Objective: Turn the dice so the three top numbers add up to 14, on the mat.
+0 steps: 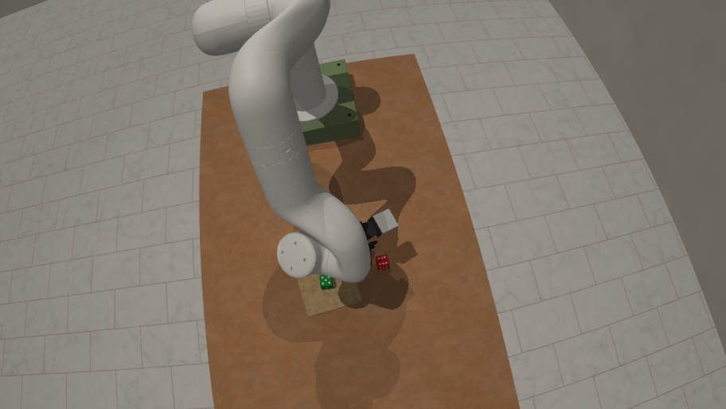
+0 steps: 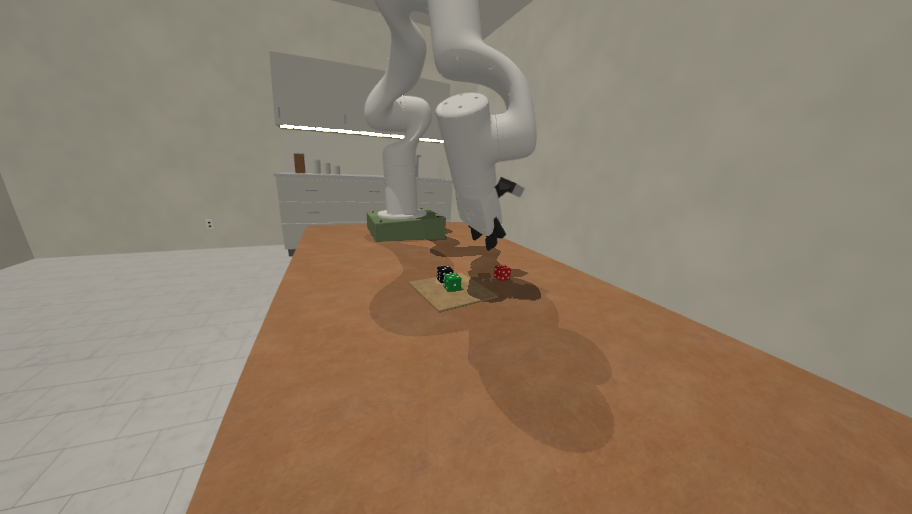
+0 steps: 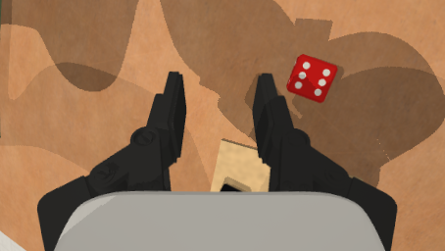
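Observation:
A red die (image 1: 382, 262) lies flat on the bare table just off the right edge of the tan mat (image 1: 327, 297), six up; it also shows in the exterior view (image 2: 501, 272) and the wrist view (image 3: 312, 77). A green die (image 1: 326, 282) and a black die (image 2: 444, 273) sit on the mat (image 2: 452, 292), the green one (image 2: 452, 282) in front of the black one. My gripper (image 3: 220, 91) hangs above the table behind the red die, fingers half open with nothing between them. It also shows in the exterior view (image 2: 487, 234). A mat corner (image 3: 241, 167) shows between the fingers.
The arm's green base block (image 1: 330, 109) stands at the far end of the brown table. The arm's elbow hides the black die and part of the mat in the top view. The table's right edge runs well clear of the red die.

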